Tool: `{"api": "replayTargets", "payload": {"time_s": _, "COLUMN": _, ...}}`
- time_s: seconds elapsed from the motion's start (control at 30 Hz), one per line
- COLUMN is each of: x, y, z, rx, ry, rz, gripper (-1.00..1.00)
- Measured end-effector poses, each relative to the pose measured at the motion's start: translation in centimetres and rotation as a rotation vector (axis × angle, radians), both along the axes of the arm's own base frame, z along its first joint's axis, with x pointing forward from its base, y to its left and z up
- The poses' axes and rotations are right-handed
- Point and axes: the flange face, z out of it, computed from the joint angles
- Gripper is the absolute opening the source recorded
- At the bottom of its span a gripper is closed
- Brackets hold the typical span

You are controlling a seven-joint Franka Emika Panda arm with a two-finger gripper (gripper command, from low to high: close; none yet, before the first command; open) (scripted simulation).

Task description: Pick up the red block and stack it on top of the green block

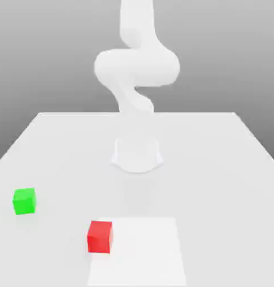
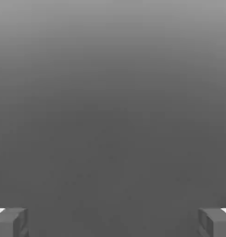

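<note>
Resting apart: red block (image 1: 99, 236) (glossy cube); green block (image 1: 24, 201).

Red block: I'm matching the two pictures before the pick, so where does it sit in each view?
Exterior view: the red block sits on the table near its front edge, apart from the green block, toward the exterior view's right of it.
Hand view: the open gripper faces plain grey.
Shared landmark: probably the grey backdrop.

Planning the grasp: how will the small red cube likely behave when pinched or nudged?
The small bright red cube looks rigid with flat faces, so it should probably slide, not roll, if nudged. It sits flat on the white table, so tipping seems unlikely. Its smooth, unmarked sides might be somewhat slippery for the open pincer.
</note>
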Motion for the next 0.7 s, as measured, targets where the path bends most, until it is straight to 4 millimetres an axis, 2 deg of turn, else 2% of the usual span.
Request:
{"api": "replayTargets", "payload": {"time_s": 0.07, "x": 2.5, "y": -0.8, "z": -4.6, "rx": -0.008, "ry": 0.075, "rz": -0.010, "gripper": 0.00}}
{"api": "replayTargets", "payload": {"time_s": 0.17, "x": 5.1, "y": -2.1, "z": -11.3, "rx": -0.014, "ry": 0.180, "rz": -0.023, "gripper": 0.00}}
{"api": "replayTargets", "payload": {"time_s": 0.33, "x": 6.9, "y": -4.3, "z": -22.7, "rx": -0.012, "ry": 0.352, "rz": -0.040, "gripper": 0.00}}
{"api": "replayTargets", "payload": {"time_s": 0.5, "x": 5.7, "y": -6.2, "z": -33.8, "rx": 0.004, "ry": 0.523, "rz": -0.052, "gripper": 0.00}}
{"api": "replayTargets", "payload": {"time_s": 0.63, "x": 2.8, "y": -7.5, "z": -42.0, "rx": 0.030, "ry": 0.658, "rz": -0.061, "gripper": 0.00}}
{"api": "replayTargets", "payload": {"time_s": 0.7, "x": 1.7, "y": -7.6, "z": -45.1, "rx": 0.039, "ry": 0.700, "rz": -0.061, "gripper": 0.00}}
